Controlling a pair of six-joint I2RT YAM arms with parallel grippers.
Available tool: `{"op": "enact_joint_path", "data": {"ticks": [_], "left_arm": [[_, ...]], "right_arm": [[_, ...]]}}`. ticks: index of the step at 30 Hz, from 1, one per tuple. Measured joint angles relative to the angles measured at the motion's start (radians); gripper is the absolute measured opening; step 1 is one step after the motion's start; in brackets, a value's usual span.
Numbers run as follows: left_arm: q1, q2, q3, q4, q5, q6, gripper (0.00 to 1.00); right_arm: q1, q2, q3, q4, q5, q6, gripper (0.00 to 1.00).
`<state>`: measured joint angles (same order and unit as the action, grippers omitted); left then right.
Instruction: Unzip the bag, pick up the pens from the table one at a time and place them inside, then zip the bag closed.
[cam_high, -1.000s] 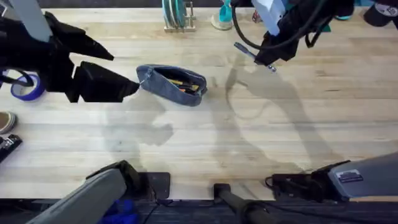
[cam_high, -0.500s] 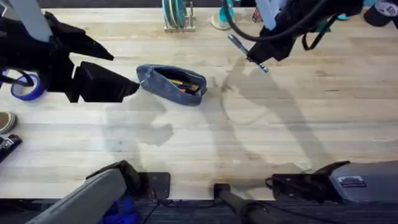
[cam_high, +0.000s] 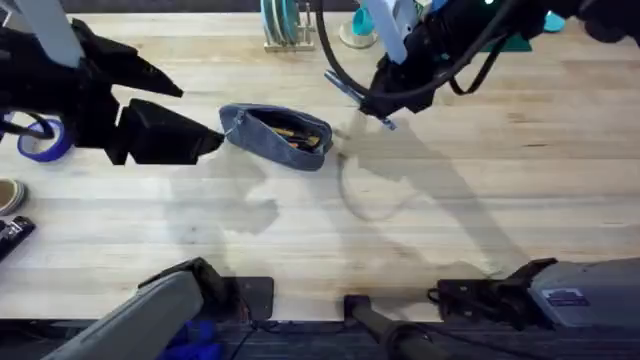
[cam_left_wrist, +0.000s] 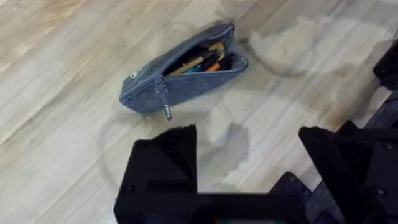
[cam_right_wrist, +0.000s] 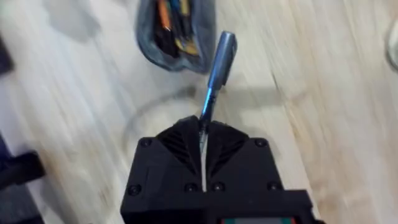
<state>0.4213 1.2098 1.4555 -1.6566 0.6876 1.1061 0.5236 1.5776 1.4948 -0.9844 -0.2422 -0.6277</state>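
The blue-grey bag lies unzipped on the table, with several coloured pens showing inside it. Its pull tab hangs at the end nearest my left gripper, which stands open just left of the bag without touching it. My right gripper hovers just right of the bag, shut on a slim silver pen. In the right wrist view the pen sticks out from the gripper toward the bag's open mouth.
A blue tape roll lies at the left edge, with dark items below it. A rack of discs and a teal object stand at the back. Bare wood stretches across the middle and front.
My right arm has carried the silver pen leftward, from the right-centre back of the table to just beside the bag. The left arm and the bag have not moved.
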Motion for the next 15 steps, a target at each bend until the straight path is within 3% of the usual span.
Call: {"op": "enact_joint_path", "data": {"ticks": [8, 15], "left_arm": [[0.0, 0.0, 0.0, 0.0, 0.0, 0.0, 0.995], [0.0, 0.0, 0.0, 0.0, 0.0, 0.0, 0.995]], "right_arm": [[0.0, 0.0, 0.0, 0.025, -0.171, -0.033, 0.031], [0.0, 0.0, 0.0, 0.068, -0.223, -0.061, 0.031]]}}
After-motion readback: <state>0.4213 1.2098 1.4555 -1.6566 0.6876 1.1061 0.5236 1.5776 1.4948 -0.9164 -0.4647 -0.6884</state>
